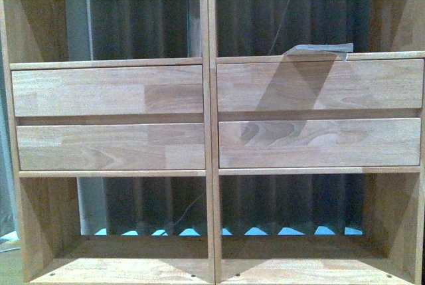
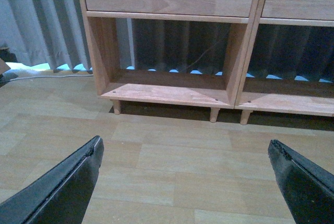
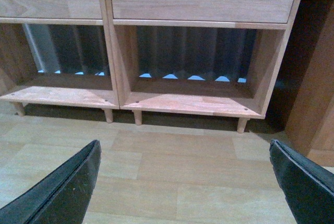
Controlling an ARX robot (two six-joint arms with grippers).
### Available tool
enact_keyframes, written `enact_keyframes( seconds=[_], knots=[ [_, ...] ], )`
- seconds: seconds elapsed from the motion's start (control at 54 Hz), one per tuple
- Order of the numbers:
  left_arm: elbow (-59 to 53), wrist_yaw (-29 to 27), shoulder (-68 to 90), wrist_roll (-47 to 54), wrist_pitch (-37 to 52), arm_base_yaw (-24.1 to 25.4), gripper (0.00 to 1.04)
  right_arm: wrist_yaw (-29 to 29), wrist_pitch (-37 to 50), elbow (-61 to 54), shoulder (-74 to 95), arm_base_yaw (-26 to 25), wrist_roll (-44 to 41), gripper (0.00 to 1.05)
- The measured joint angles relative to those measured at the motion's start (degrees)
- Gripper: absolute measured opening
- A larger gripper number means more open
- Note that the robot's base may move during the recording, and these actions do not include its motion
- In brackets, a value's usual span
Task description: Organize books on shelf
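Observation:
The light wood shelf (image 1: 207, 119) fills the front view, with four drawer fronts between open upper and lower compartments. A thin pale flat thing (image 1: 320, 48) lies on the floor of the upper right compartment, seen edge-on; I cannot tell its cover. The dark teal book stands upright in the upper left compartment, against the middle divider. The lower compartments are empty in the left wrist view (image 2: 167, 92) and the right wrist view (image 3: 194, 103). My left gripper (image 2: 185, 143) is open and empty above the wood floor in front of the shelf. My right gripper (image 3: 184, 145) is open and empty there too. Neither arm shows in the front view.
A darker brown cabinet (image 3: 314, 98) stands close beside the shelf's right end. Grey curtains (image 2: 36, 20) hang behind and to the left of the shelf. A white cable (image 2: 36, 76) runs along the floor at the left. The shelf stands on short peg legs (image 2: 214, 114).

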State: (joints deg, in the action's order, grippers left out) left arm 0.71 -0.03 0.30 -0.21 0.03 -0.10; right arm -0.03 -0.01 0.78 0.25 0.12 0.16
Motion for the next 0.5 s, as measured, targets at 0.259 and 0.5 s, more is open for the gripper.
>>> enact_keyframes(
  seconds=[0.259, 0.5],
  knots=[
    [0.0, 0.0, 0.0, 0.0, 0.0, 0.0, 0.97, 0.0, 0.0, 0.0, 0.0, 0.0, 0.0, 0.98],
    [0.0, 0.0, 0.0, 0.0, 0.0, 0.0, 0.97, 0.0, 0.0, 0.0, 0.0, 0.0, 0.0, 0.98]
  ],
)
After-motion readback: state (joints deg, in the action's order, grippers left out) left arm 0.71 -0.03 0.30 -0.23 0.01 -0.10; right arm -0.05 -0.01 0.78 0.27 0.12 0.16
